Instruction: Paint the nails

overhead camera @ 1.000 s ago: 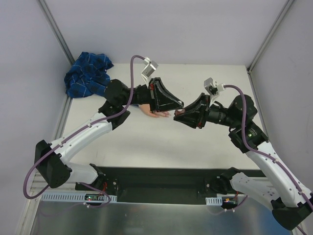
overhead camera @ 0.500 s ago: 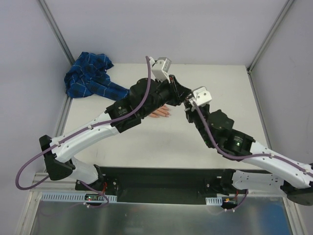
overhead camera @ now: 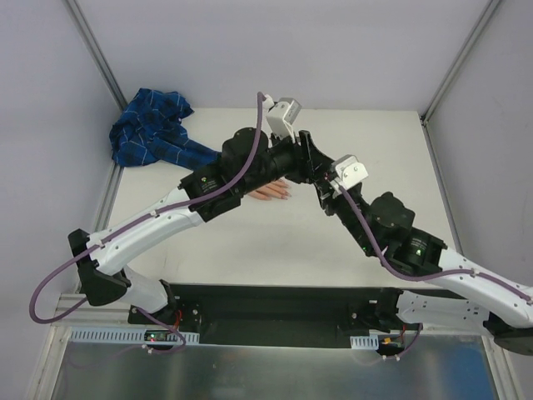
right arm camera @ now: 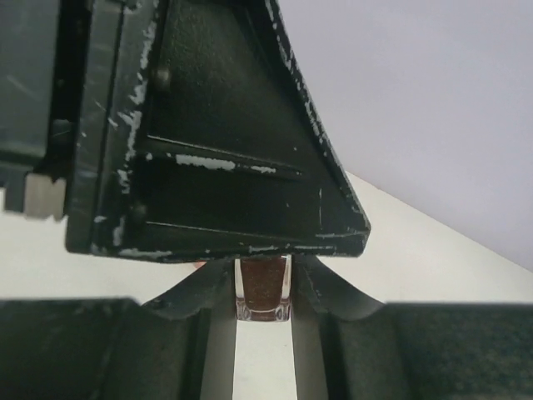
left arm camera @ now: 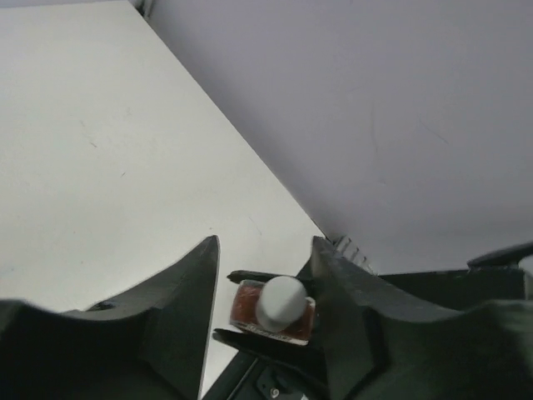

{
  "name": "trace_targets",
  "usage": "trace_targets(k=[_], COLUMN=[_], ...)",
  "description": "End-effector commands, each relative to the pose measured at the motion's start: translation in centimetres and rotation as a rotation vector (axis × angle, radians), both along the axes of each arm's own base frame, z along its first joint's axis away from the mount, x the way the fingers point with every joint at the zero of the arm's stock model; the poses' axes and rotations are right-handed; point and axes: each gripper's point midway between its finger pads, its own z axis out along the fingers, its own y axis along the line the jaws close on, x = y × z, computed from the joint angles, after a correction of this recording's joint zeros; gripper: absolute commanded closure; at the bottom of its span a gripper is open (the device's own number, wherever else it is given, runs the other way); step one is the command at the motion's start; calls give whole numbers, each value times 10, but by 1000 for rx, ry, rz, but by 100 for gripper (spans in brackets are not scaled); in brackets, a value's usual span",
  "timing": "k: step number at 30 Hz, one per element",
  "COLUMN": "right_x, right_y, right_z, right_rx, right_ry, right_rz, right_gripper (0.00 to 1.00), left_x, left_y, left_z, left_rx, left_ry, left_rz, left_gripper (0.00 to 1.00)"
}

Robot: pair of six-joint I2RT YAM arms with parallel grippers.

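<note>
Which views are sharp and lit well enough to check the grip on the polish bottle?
Left wrist: polish bottle soft, left pincer fingers dark, blurred. Right wrist: bottle sharp between right pincer fingers, upper frame blocked, shadowed. Top external: sharp, evenly lit, grip hidden.

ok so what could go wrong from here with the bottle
The left gripper straddles the cap off-centre, nearer one finger, so closing could knock the bottle askew in the right gripper. The bottle is held only at that gripper's very tips, so twisting the cap might make it slip and spill near the fake hand.
</note>
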Motion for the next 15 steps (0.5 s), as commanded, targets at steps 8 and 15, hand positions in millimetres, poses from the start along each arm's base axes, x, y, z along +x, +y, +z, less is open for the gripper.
trace_targets(k=[8, 15], right_x=[-37, -55], right_y=[1, 11], right_z=[8, 12], right_rx=[129, 219], right_ry=[82, 168], right_rz=[283, 414], right_gripper=[100, 100], left_x=[-55, -86], left_y=[60, 63], left_z=[59, 64], left_rx=[-128, -235], left_ry=[-166, -183], left_rz=[-359, -595], left_gripper=[27, 25])
